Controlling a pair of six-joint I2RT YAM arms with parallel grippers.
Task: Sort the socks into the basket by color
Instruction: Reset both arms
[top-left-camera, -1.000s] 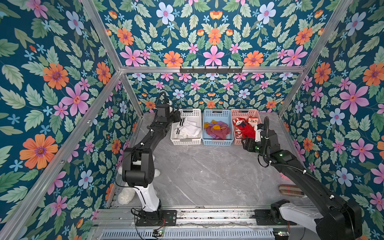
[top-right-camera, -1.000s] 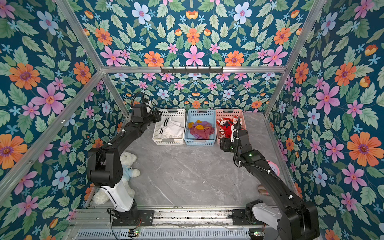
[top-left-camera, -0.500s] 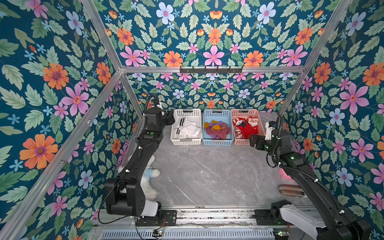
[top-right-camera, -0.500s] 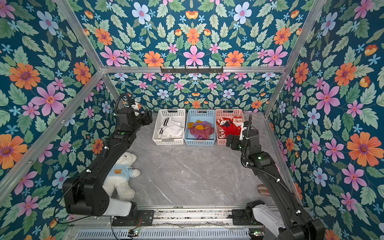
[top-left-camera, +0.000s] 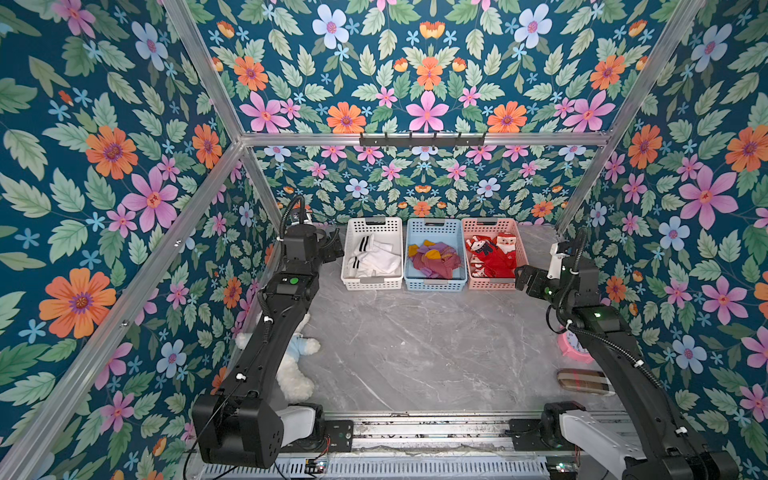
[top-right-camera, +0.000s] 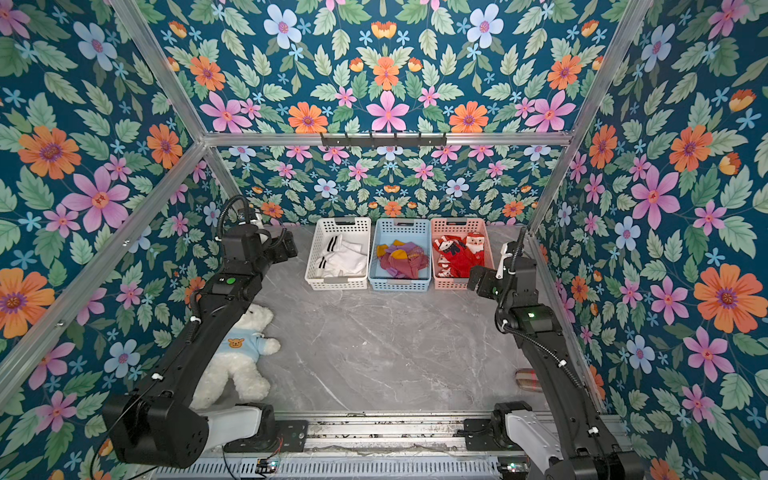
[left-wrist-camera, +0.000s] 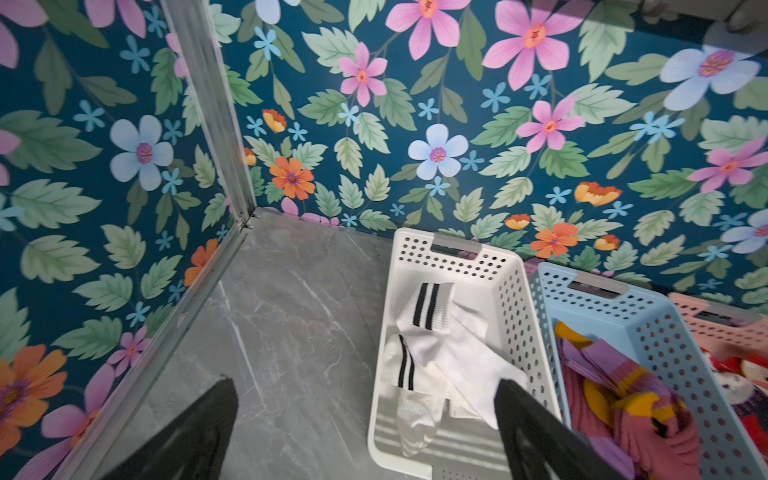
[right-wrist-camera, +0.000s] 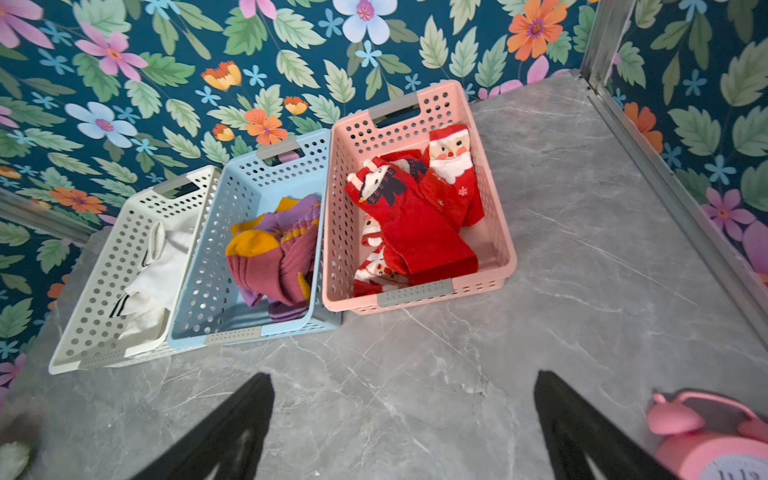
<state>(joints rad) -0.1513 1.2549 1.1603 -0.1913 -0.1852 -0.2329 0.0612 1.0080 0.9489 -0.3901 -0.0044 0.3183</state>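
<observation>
Left claw (left-wrist-camera: 363, 381): spread wide, pinching nothing, raised just left of the white basket (top-left-camera: 372, 283). Right claw (right-wrist-camera: 403, 375): likewise spread and empty, above bare counter (top-left-camera: 415, 353) at the near-right corner of the pink basket (top-left-camera: 490, 284).

No loose sock to be seen on the counter in both top views; strips under the two arms hidden, so not fully checkable. Every visible sock already in a basket along the far wall. From either claw, then, the task's things toward the middle: white pile right of the left claw, red pile left of and farther than the right claw. Blue basket (top-left-camera: 434, 284) between the other two, about equally far from both arms.

Contents, left to right:
- white basket: white socks (top-left-camera: 376, 259), crumpled, two black-striped cuffs showing.
- blue basket: maroon socks (top-left-camera: 436, 261) with purple bands and mustard toes, bunched mid-basket.
- pink basket: red socks (top-left-camera: 496, 257), Santa face at the far end, topmost one with long axis roughly near-to-far.

Colours unmixed. Looks finished; probably nothing left to reach for, only pulling clear without snagging a rim.

Off-task: teddy bear (top-right-camera: 241, 353) near left under the left arm, pink alarm clock (right-wrist-camera: 715, 449) beside the right arm, plaid item (top-left-camera: 582, 381) near right.
</observation>
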